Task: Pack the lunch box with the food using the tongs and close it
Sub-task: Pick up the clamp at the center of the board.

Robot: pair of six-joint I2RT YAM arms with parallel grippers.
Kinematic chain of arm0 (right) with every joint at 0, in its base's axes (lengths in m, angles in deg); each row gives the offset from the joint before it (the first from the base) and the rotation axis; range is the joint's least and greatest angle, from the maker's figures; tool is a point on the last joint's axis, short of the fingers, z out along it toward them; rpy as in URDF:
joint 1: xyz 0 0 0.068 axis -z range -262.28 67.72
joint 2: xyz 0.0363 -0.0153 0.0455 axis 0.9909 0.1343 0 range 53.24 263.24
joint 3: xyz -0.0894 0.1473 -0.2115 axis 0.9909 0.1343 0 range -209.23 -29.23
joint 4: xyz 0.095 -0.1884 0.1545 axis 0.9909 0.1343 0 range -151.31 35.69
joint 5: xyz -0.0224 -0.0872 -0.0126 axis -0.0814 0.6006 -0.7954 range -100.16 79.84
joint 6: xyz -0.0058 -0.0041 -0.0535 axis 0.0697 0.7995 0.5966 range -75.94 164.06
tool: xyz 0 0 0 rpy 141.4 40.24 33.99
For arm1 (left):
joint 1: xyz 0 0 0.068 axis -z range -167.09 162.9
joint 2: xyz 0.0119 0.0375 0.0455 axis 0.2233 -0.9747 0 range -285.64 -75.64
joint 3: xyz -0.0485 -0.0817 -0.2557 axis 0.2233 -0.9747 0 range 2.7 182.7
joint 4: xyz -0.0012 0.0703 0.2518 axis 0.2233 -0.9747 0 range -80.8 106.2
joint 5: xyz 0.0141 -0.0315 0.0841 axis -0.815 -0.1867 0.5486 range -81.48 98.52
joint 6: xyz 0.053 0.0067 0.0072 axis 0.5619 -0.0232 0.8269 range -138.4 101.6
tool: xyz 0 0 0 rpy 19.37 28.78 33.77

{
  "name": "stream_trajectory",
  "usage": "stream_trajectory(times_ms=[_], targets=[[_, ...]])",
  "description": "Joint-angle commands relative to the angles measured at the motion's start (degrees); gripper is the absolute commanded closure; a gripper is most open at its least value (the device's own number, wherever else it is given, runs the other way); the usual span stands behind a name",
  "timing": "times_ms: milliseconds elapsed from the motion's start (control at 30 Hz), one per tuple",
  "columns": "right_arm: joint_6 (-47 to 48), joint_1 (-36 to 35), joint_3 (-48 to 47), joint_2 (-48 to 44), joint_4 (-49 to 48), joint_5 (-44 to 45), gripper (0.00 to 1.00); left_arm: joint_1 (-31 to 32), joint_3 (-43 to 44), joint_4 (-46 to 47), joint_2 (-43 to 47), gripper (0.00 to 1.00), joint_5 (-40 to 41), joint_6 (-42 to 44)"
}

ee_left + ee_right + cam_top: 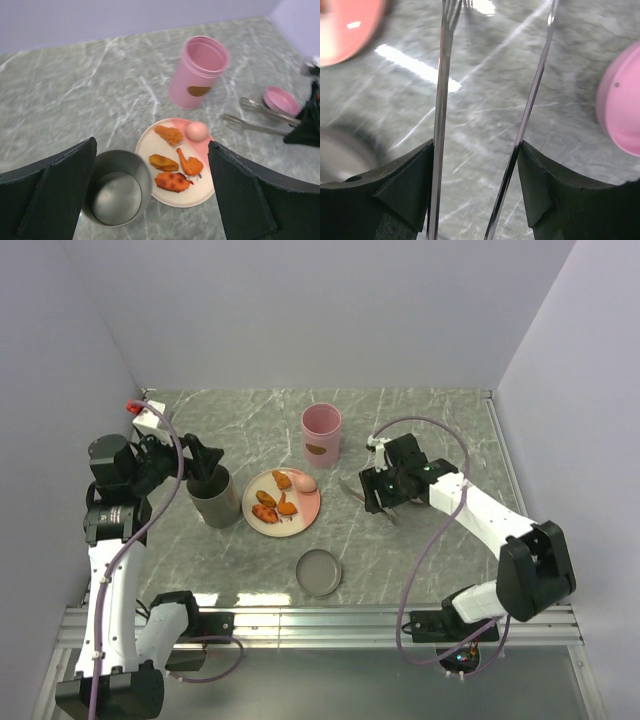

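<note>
**Right gripper** point(475, 147): grasping the tongs point(440, 100). Each finger bears against the outer side of one slim arm, and the two arms stand apart between the jaws. The tongs' tips point away from the wrist, towards the plate point(300, 523). Whether the tongs are raised off the table point(250, 420) cannot be told. In the overhead view this gripper point(383, 495) and the tongs point(355, 492) sit on the right half of the table. A pink lid point(281, 100) lies flat just beside them.

**Left gripper** point(152, 146): released, its fingers point(50, 195) spread wide and holding nothing. It hangs over the left half of the table point(75, 90), above the pot point(117, 187). The pot is upright and shows nothing inside. In the overhead view the gripper point(207, 465) is at the far rim of the pot point(215, 505).

**Food**: four orange-brown chunks point(172, 170) and one pink egg point(196, 131) lie on the plate point(150, 145) at the middle of the table. The egg is on the plate's far right part. The pot stands just beside the plate's left rim.

**Surroundings**: a pink cup point(321, 435) stands upright and open beyond the plate, towards the far edge. A grey lid point(319, 571) lies flat between the plate and the near edge, apart from both.
</note>
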Motion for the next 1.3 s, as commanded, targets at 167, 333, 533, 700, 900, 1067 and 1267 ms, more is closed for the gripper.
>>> stream_trajectory(times_ms=[167,333,533,700,900,1067,1267], targets=[[5.71,0.18,-4.15,-10.18,3.58,-13.60,0.30,0.39,0.99,2.60,0.02,0.01,-19.22,11.52],[6.24,0.09,-8.63,-12.56,6.22,-24.12,0.32,4.58,-0.50,1.46,1.94,0.01,-25.66,23.01],[4.75,0.09,-13.64,-10.73,7.54,-38.55,0.32,18.45,-0.51,1.99,1.69,0.02,-20.50,34.73],[0.62,-1.13,-16.02,-8.35,5.70,-45.34,0.32,34.64,0.99,1.46,-2.17,0.05,-10.21,45.01],[-0.53,-3.16,-14.53,-8.25,4.12,-43.32,0.34,52.48,2.93,-2.78,-7.27,0.08,7.46,54.61],[0.79,-4.13,-13.47,-9.13,4.82,-42.70,0.34,56.28,1.78,0.40,-8.51,0.09,13.35,52.59],[0.70,-5.79,-12.95,-9.75,4.47,-44.46,0.34,58.04,1.87,1.37,-10.35,0.13,16.25,52.49]])
